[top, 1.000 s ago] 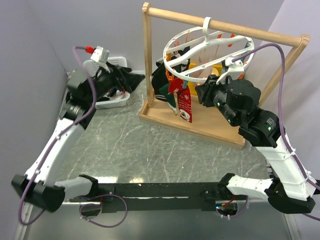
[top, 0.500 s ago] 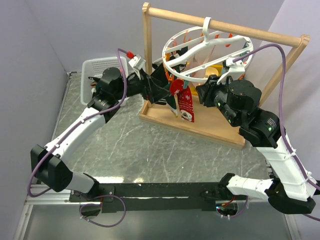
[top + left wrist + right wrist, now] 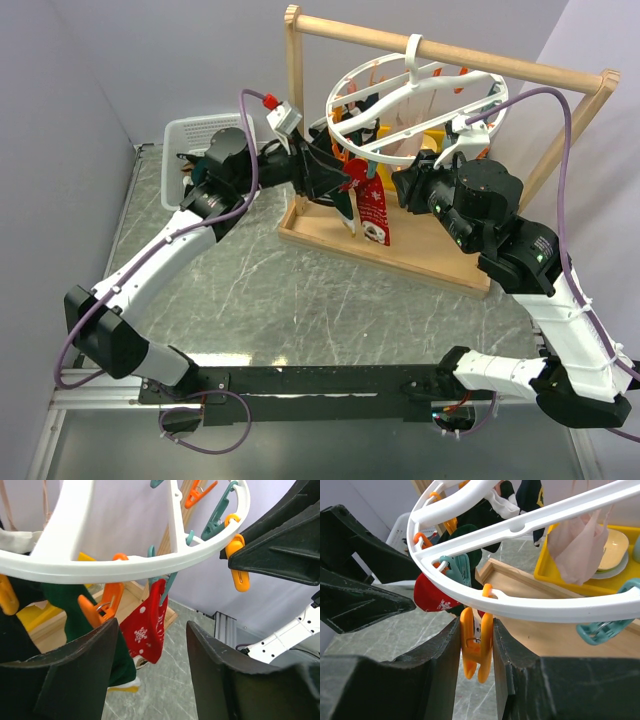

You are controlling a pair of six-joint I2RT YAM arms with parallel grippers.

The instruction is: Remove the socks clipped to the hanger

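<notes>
Up at the top centre of the overhead view, the white round plastic drying ring hanger hangs by its hook from the round rail of a tall wooden frame. The frame stands on the grey marbled surface. Several socks are clipped around the ring. A red sock with white snowflakes dangles from its lower-left edge over the frame's base board. A dark green sock hangs just beside it, and a pale pink sock droops from a spoke further round.

From the lower left of that view the left arm stretches up to the ring's left side, so the left gripper sits just left of the red sock. Seen from its wrist camera, the black fingers stand wide apart at the bottom of the frame, under the white rim. The red sock shows in the gap beyond them and touches neither finger.

On the other side of the red sock, the right gripper is up against the ring's near edge. Its wrist camera shows the fingers drawn narrow, pressed against both sides of an orange plastic clip that hangs from the rim.

A white plastic basket sits at the upper left behind the left arm, and a yellow tray lies behind the frame's base.
</notes>
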